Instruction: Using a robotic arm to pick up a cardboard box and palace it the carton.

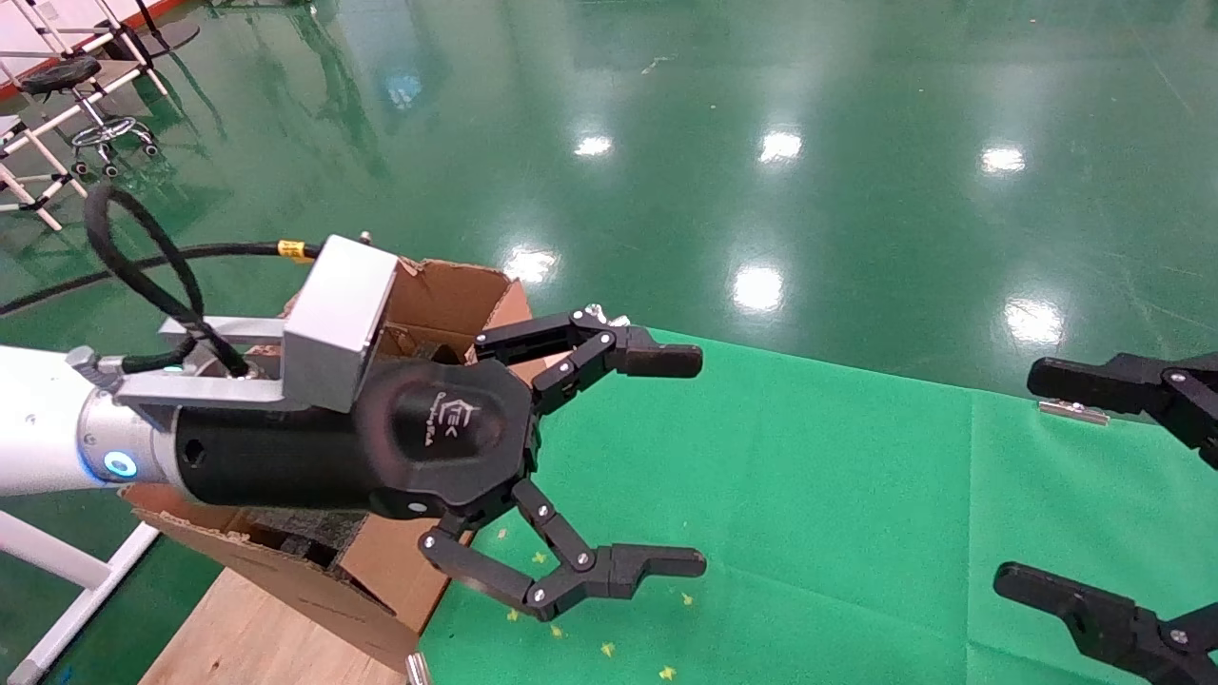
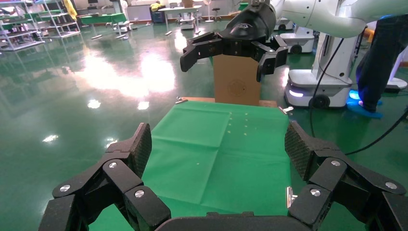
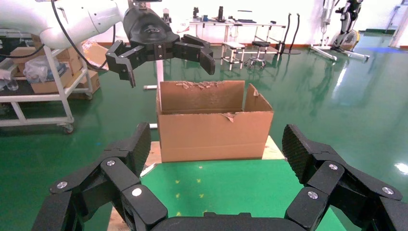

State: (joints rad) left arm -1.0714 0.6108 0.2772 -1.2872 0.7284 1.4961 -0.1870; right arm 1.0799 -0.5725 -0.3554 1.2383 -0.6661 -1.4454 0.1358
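My left gripper [image 1: 699, 461], on the robotic arm, hangs open and empty over the green cloth [image 1: 809, 495], just beside the carton [image 1: 447, 295]. The carton is a large brown box with upright torn flaps [image 3: 211, 130], and dark foam [image 1: 304, 533] shows inside it. In the left wrist view a brown cardboard box [image 2: 237, 84] with a round mark stands upright at the cloth's far end, behind my right gripper [image 2: 223, 65]. My right gripper [image 1: 1016, 476] hovers open and empty at the table's right side. The head view does not show the cardboard box.
Metal clips [image 1: 1072, 410] pin the cloth to the wooden table [image 1: 257, 628]. A stool and white frames [image 1: 86, 95] stand on the green floor at far left. A cart with boxes [image 3: 43, 82] is behind the carton, and a white machine base [image 2: 312, 86] beyond the table.
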